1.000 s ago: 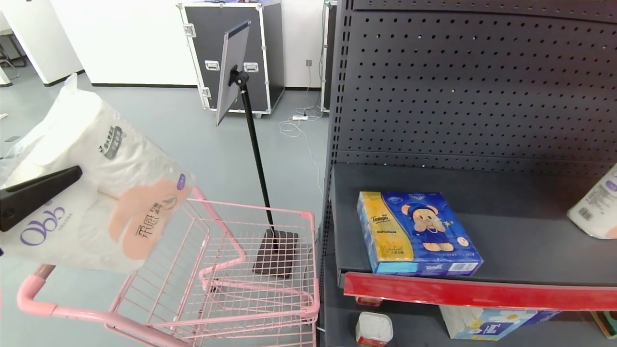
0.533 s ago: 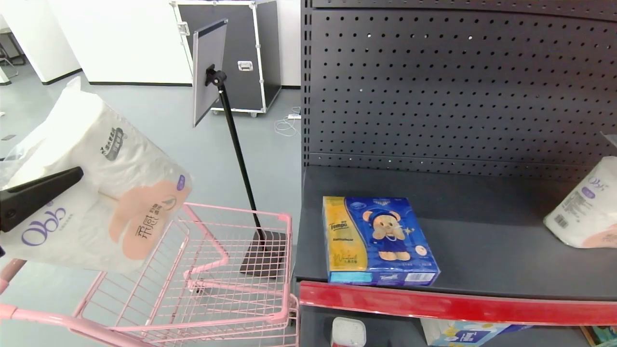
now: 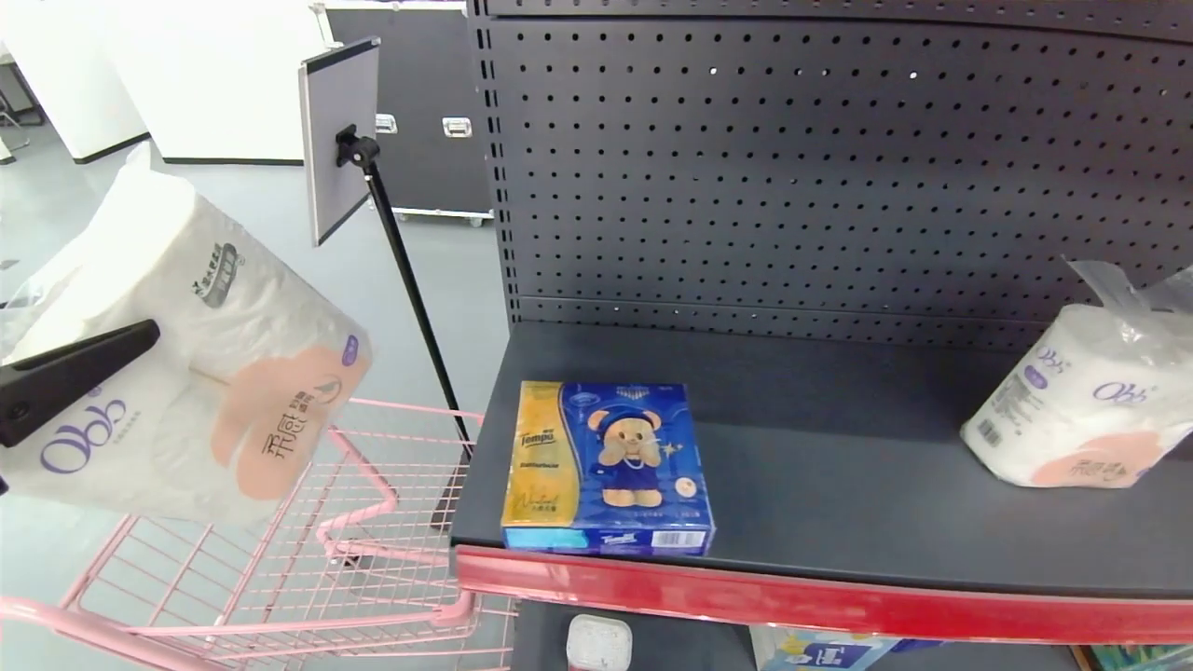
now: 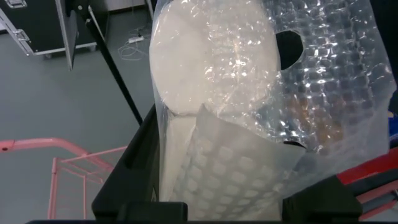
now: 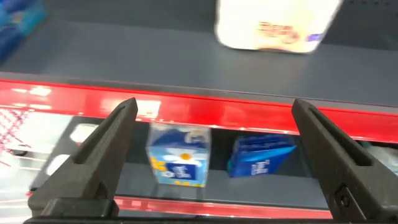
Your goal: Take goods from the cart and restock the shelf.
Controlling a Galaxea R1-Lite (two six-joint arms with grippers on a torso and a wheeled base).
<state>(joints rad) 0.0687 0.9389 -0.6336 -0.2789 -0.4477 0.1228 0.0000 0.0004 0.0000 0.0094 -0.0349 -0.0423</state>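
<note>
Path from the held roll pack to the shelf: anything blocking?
Nothing visible blocks it. The roll pack hangs over the cart, left of the shelf. The tissue box holds the shelf's front-left corner, a second pack the far right; bare shelf lies between them.

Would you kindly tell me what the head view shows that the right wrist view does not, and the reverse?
Head view only: the left gripper shut on a toilet-roll pack, and the panel on its stand. Right wrist view only: the right gripper, open, facing the red edge of the shelf. Both: that red edge and the second toilet-roll pack lying on the shelf.
</note>
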